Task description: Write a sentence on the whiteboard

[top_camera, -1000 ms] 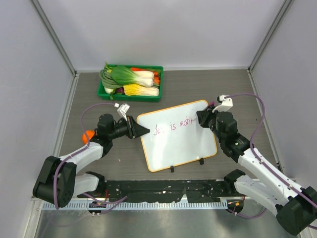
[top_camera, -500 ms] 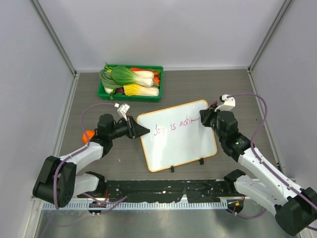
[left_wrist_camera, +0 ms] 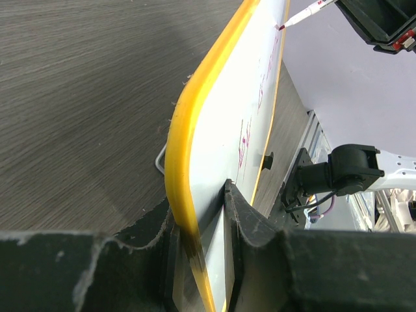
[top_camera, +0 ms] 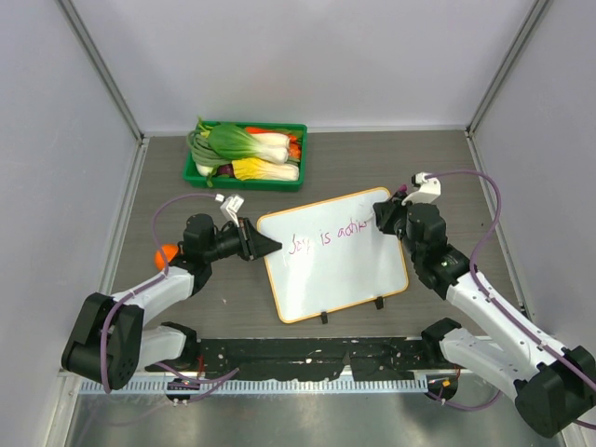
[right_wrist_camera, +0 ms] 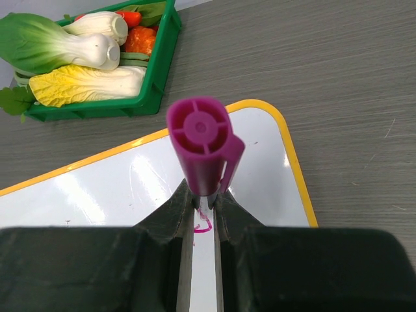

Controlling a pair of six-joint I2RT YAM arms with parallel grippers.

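Note:
The whiteboard (top_camera: 335, 265) lies mid-table, white with an orange-yellow rim and two small black feet at its near edge. One line of purple-pink cursive, the sentence (top_camera: 328, 237), runs across its upper part. My left gripper (top_camera: 261, 245) is shut on the board's left rim, which also shows in the left wrist view (left_wrist_camera: 188, 195). My right gripper (top_camera: 384, 220) is shut on a purple marker (right_wrist_camera: 203, 146) near the board's upper right corner. The marker's tip (left_wrist_camera: 281, 27) touches the board at the end of the writing. A fresh pink stroke (right_wrist_camera: 203, 227) shows between the fingers.
A green tray (top_camera: 245, 155) of bok choy, cabbage and other vegetables stands behind the board at the back left. An orange object (top_camera: 167, 252) lies beside the left arm. Grey walls close in the table on three sides.
My right gripper has shifted slightly toward the back with the marker, and the writing has grown a little at its right end. The left arm and board have not moved.

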